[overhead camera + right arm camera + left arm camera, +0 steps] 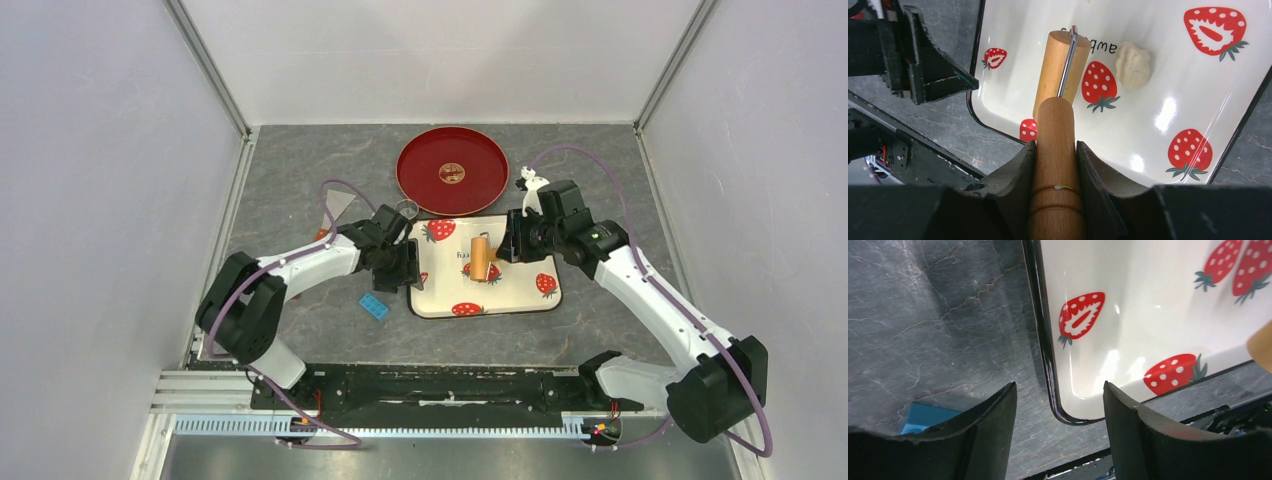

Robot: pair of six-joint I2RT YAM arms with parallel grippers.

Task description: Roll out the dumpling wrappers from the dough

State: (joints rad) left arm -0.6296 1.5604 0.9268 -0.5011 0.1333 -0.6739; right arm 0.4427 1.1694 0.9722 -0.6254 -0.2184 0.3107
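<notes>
A white strawberry tray (520, 300) lies mid-table. A lump of pale dough (1133, 65) sits on it, unflattened. My right gripper (1056, 145) is shut on the handle of a wooden rolling pin (1060, 65), whose barrel hangs over the tray just left of the dough; in the top view the gripper (510, 245) holds the pin (483, 257) over the tray's middle. My left gripper (1059, 387) is open, its fingers on either side of the tray's near-left corner (1040, 340); it also shows in the top view (412, 268). A small round tan emblem is printed on the red plate (420, 160).
A blue block (374, 306) lies on the table left of the tray, also seen by the left wrist (923, 417). A metal ring (407, 209) and a pale triangular scraper (340, 205) lie behind the left gripper. White walls enclose the grey table.
</notes>
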